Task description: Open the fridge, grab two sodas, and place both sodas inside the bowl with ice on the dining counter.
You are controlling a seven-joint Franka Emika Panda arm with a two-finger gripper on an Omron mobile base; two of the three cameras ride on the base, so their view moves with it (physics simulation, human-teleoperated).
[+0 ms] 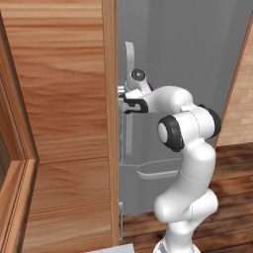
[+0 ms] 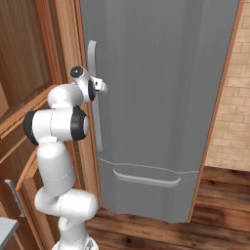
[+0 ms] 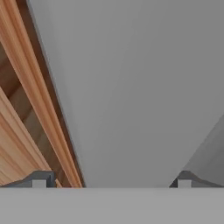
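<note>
Fridge-opening step in hand: fridge (image 2: pixel 161 97) door shut. Claw (image 2: pixel 101 86) spread wide at handle (image 2: pixel 95 97), nothing pinched. Handle to be clamped, then pulled.

- The fridge (image 2: pixel 161 88) is plain mid grey, with no pattern on its door.
- Its long handle (image 2: pixel 93 93) is a paler grey; the drawer pull (image 2: pixel 145 178) lower down is the same pale grey.
- The cabinet panel (image 1: pixel 59 113) is warm orange-brown wood with wavy grain.
- The arm (image 1: pixel 190 163) is glossy white with black joints.
- The wall (image 2: pixel 229 117) is pale tan brick.
- The floor (image 2: pixel 215 215) is dark reddish-brown planks.
</note>
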